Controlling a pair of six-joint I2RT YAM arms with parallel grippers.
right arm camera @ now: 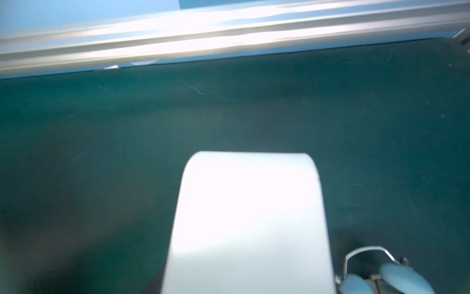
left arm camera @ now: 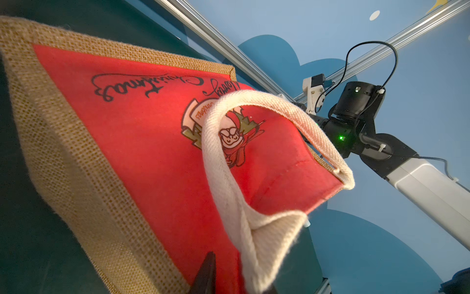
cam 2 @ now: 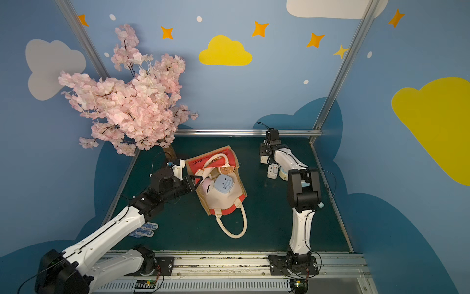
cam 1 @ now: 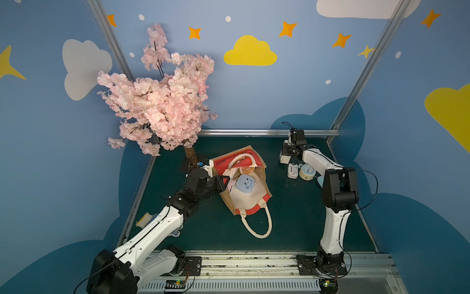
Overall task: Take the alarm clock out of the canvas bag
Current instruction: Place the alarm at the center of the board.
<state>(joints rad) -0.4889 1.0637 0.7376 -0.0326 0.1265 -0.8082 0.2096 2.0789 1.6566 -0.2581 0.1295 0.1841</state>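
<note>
the pale blue alarm clock (cam 1: 244,184) lies inside the canvas bag (cam 1: 254,206). my left gripper (cam 1: 225,183) clamps the bag's rim to keep its mouth open for access. my right gripper (cam 1: 287,155) is at a white block (cam 1: 284,159), well apart; i cannot tell its jaw state.

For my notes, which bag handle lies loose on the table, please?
The handle nearest the robot's bases; the far handle is held by the left gripper.

Green table (cam 1: 292,216), canvas bag (cam 1: 244,203) mid-table, round alarm clock (cam 1: 307,172) right, blossom tree (cam 1: 157,107) left
</note>
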